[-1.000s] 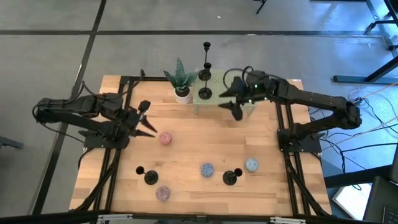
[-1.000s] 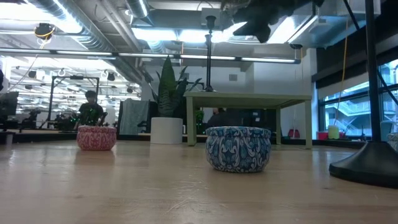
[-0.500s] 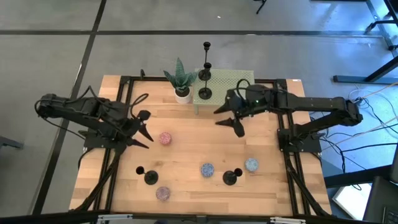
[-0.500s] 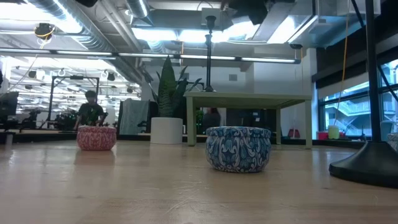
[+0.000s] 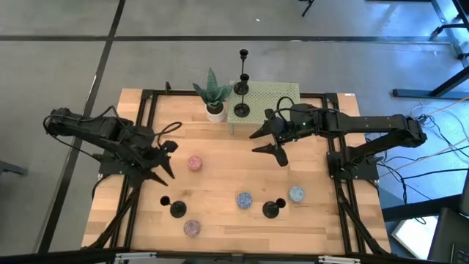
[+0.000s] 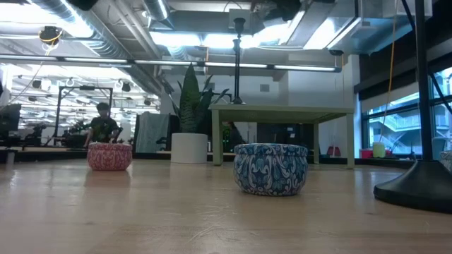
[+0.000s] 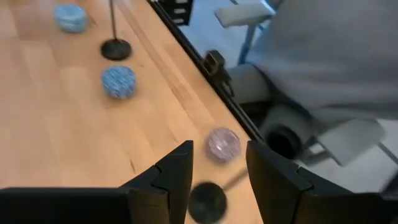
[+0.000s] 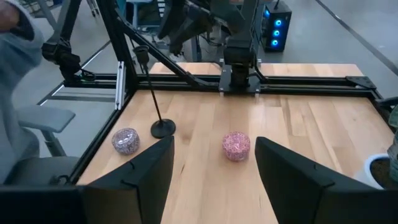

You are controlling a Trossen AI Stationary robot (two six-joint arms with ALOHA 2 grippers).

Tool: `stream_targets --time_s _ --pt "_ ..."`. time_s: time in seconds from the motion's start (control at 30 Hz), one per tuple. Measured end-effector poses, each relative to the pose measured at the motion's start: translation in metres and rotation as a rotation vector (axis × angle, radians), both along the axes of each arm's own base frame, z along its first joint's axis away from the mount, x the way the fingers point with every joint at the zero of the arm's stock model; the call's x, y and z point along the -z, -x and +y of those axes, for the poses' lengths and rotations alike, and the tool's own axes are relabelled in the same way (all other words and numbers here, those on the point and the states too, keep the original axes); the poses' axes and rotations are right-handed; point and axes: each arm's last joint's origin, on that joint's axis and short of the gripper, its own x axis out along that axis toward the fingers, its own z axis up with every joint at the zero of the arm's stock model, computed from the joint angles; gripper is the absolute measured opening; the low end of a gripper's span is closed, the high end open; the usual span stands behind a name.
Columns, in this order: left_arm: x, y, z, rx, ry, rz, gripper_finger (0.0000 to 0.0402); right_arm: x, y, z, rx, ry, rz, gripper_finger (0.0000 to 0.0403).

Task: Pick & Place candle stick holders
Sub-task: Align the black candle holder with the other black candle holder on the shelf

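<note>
Left gripper (image 5: 167, 161): moved off from beside pink bowl (image 5: 194, 163) toward near edge of table (image 5: 220, 147), now between that bowl and near-left holder (image 5: 178, 210). Jaws wider than 1 s ago, moderately apart, nothing between them. In left wrist view, same holder (image 7: 207, 200) seen just past the fingers, base standing on the wood, purple bowl (image 7: 222, 143) close beside. Not touched yet. Probably lining up for pick of this 1.

Middle: plant (image 5: 212, 92) and small green stand (image 5: 267, 99) unchanged; 2 holders upright on the stand, 1 at front-left corner (image 5: 241, 111), 1 behind it (image 5: 241, 89). So 2 of 4 look placed, approx. half done.

Farther right: blue bowl (image 5: 244, 199), then 2nd loose holder (image 5: 271, 210) upright near front edge, w/ light-blue bowl (image 5: 296, 194) just beside.

Right gripper (image 5: 268, 149): pulled away from the stand's front edge, now over bare wood right of table centre. Jaws wide, empty, same width as before. Holding still, well apart from the near-right holder yet.
</note>
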Motion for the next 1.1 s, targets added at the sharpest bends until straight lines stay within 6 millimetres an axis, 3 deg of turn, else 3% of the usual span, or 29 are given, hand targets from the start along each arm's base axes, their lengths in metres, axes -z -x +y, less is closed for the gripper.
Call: stream_targets --time_s 0.17,0.47,0.6,0.9,1.1 --pt "0.007 0.021 0.002 -0.013 -0.036 0.074 0.0146 0.000 0.000 0.000 0.000 0.000 -0.003 0.0230" --pt "0.055 0.017 -0.005 -0.044 -0.025 0.228 0.0146 0.000 0.000 0.000 0.000 0.002 -0.006 0.0230" --pt "0.072 0.011 -0.012 -0.028 0.040 0.219 0.0146 0.000 0.000 0.000 0.000 0.002 -0.006 0.0230" --pt "0.076 0.002 -0.028 0.091 0.113 0.009 0.0146 0.000 0.000 0.000 0.000 0.002 -0.006 0.0230" --pt "0.078 0.004 -0.033 0.102 0.094 -0.024 0.0146 0.000 0.000 0.000 0.000 0.001 -0.006 0.0230"
